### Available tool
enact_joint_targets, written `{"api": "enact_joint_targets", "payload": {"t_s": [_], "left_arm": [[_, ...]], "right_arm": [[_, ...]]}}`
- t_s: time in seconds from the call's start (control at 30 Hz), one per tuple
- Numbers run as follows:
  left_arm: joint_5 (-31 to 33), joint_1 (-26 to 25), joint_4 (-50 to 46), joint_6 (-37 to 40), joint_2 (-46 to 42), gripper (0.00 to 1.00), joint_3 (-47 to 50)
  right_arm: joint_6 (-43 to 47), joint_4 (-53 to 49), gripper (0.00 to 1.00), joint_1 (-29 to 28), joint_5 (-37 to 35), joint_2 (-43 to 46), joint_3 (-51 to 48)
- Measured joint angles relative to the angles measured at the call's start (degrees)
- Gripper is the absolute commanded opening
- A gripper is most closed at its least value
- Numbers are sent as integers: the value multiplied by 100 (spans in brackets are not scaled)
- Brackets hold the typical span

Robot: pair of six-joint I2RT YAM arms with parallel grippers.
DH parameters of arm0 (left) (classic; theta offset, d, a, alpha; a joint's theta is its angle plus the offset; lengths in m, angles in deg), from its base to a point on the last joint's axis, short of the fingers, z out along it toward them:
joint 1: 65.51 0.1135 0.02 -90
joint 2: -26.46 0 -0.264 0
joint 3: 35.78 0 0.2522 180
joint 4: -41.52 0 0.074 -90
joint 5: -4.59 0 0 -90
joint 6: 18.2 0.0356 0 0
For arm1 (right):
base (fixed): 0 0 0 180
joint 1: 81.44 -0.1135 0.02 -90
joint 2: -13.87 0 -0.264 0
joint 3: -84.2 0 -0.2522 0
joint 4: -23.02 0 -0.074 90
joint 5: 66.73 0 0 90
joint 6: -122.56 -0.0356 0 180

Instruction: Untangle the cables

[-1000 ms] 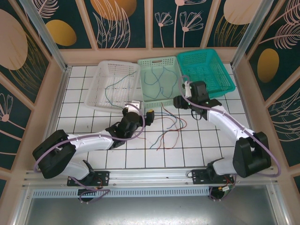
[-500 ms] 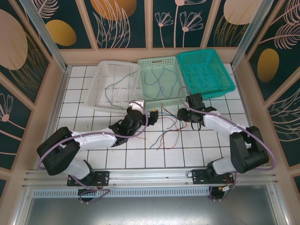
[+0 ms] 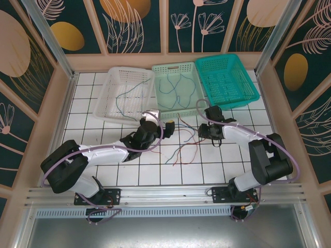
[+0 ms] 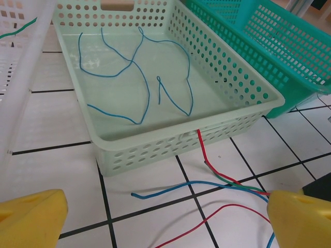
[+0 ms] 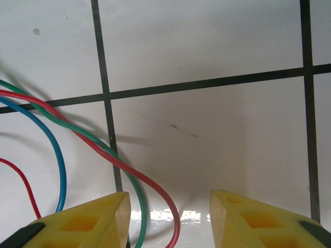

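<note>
The loose cables (image 3: 186, 138), thin red, green and blue wires, lie crossed on the white tiles in front of the light green basket (image 3: 166, 114). My right gripper (image 3: 206, 133) is low over their right end. In the right wrist view its yellow fingers (image 5: 85, 222) stand apart, with the red cable (image 5: 155, 188) and the green cable (image 5: 135, 192) running between them, and my right gripper (image 5: 168, 219) is open. My left gripper (image 3: 159, 121) is wide open at the cables' left side. In the left wrist view the blue cable (image 4: 181, 187) and a red cable (image 4: 207, 219) lie between its fingertips (image 4: 31, 219).
Several blue cables (image 4: 134, 77) lie inside the light green basket (image 4: 155, 150). The white basket (image 3: 106, 111) at the left holds a green wire. The teal basket (image 3: 251, 95) stands at the right. Patterned walls enclose the table.
My right gripper has come down from the light green basket's near edge to the tiles over the cables, and its jaws have narrowed. The left gripper shifted slightly toward the cables.
</note>
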State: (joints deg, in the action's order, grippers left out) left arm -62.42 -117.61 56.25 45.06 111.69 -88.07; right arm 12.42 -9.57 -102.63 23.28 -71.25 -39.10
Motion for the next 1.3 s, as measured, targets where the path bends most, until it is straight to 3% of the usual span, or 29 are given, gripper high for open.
{"api": "enact_joint_targets", "payload": {"t_s": [0.33,0.6,1.13,1.3], "left_arm": [[17,0,0,-20,-2,99,101],[42,0,2,-55,-81,99,157],[-31,0,2,-59,-70,99,149],[-455,0,122,-55,94,99,35]], "right_arm": [[-7,-26,28,17,-61,-308,0],[33,-42,0,9,-221,-245,-20],[188,20,0,-59,-752,2352,-603],[291,240,0,-146,-505,2706,-730]]}}
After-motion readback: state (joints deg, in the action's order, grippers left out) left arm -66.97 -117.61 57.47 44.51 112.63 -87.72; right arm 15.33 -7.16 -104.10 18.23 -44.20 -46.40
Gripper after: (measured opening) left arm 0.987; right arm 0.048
